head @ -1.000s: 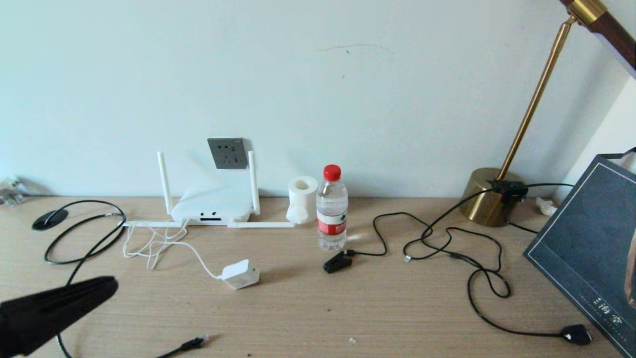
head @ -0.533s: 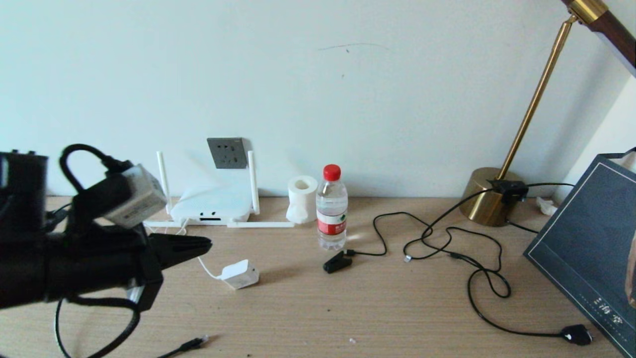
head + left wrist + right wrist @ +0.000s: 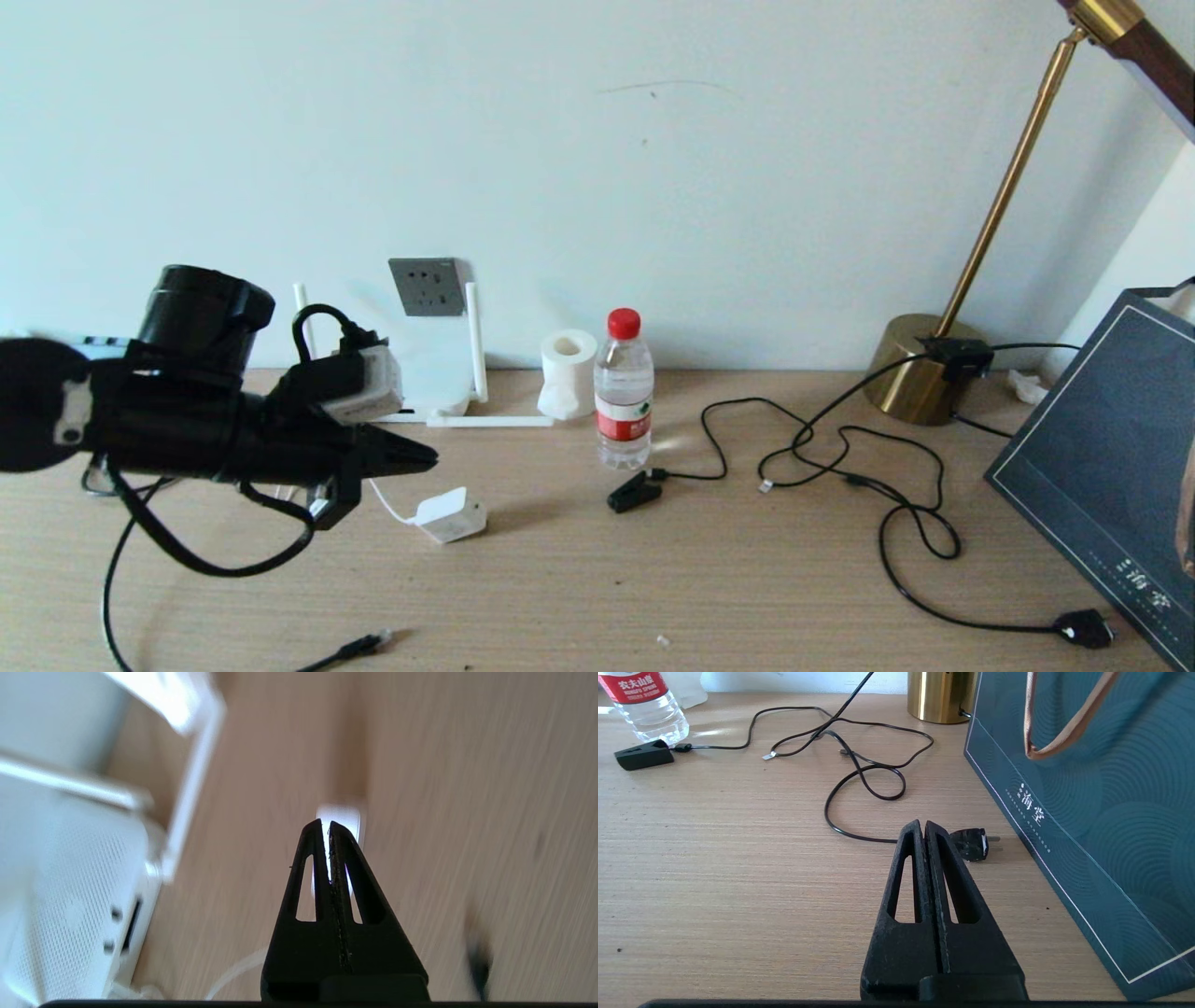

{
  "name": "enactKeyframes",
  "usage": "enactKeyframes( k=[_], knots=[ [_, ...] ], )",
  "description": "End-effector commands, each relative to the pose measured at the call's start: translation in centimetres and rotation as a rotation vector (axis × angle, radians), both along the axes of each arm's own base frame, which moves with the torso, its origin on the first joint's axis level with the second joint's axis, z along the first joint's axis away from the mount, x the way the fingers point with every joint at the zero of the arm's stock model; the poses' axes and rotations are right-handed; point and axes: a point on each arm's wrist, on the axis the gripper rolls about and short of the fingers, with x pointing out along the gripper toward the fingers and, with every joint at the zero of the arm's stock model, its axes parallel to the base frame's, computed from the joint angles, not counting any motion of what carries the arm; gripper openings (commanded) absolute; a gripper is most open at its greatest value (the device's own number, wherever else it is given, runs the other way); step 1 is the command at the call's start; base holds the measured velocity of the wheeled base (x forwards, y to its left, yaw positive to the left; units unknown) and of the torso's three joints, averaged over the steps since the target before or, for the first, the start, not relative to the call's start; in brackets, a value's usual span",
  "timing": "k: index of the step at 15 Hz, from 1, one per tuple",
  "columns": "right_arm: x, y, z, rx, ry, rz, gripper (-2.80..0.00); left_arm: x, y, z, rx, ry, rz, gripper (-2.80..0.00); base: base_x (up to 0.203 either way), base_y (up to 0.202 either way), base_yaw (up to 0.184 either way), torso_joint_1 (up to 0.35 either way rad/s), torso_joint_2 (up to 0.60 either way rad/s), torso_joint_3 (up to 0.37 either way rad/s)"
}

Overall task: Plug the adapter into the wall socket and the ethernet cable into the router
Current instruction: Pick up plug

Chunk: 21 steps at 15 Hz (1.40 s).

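The desk is a long wood-grain top pushed against the wall, and everything for this job sits at its left end. The router is back against the wall, mostly hidden behind the left arm in the head view; the left wrist view shows its perforated white shell and dark ports. I'd guess it's a light hollow box that will skate backward if you shove a plug into it, so the wall behind it helps.

The wall socket is a grey plate fixed just above the router between two antennas. It's rigid and won't budge.

The left gripper hangs over the desk in front of the router, fingers pinched together with nothing in them, tips aimed toward the adapter. The right gripper is parked low over the right end of the desk, also clamped together and empty.

The adapter lies on the desk just past the left fingertips, its thin white cord running back toward the router. It looks like smooth, hard plastic, light but slippery. I'd grab it across the two flat sides, not the corners, and keep the prong face free. The cord is floppy and will drag.

The ethernet cable ends near the front edge. It's a springy black cable; I'd pinch the stiff boot right behind the clear tip.
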Motion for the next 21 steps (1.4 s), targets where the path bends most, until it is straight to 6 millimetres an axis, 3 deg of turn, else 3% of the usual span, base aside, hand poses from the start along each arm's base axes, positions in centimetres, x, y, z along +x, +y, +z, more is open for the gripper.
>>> enactKeyframes(
  k=[1, 5, 6, 16, 21],
  knots=[
    [0.0, 0.0, 0.0, 0.0, -0.001, 0.0, -2.8, 1.0, 1.3, -1.0, 0.07, 0.087, -0.035, -2.8, 0.0, 0.0, 0.0, 0.0, 0.0, 0.0],
    [0.0, 0.0, 0.0, 0.0, -0.001, 0.0, -2.8, 2.7, 1.2, -1.2, 0.089, 0.067, -0.067, -2.8, 0.0, 0.0, 0.0, 0.0, 0.0, 0.0],
    [0.0, 0.0, 0.0, 0.0, 0.0, 0.0, -2.8, 3.5, 1.1, -1.1, 0.1, 0.045, -0.086, 0.0, 0.0, 0.0, 0.0, 0.0, 0.0, 0.0],
    [0.0, 0.0, 0.0, 0.0, 0.0, 0.0, -2.8, 4.5, 0.3, -1.9, 0.154, 0.175, -0.185, 0.0, 0.0, 0.0, 0.0, 0.0, 0.0, 0.0],
    [0.0, 0.0, 0.0, 0.0, 0.0, 0.0, -2.8, 4.3, -1.8, -2.4, 0.158, 0.234, -0.222, 0.0, 0.0, 0.0, 0.0, 0.0, 0.0, 0.0]
  ],
)
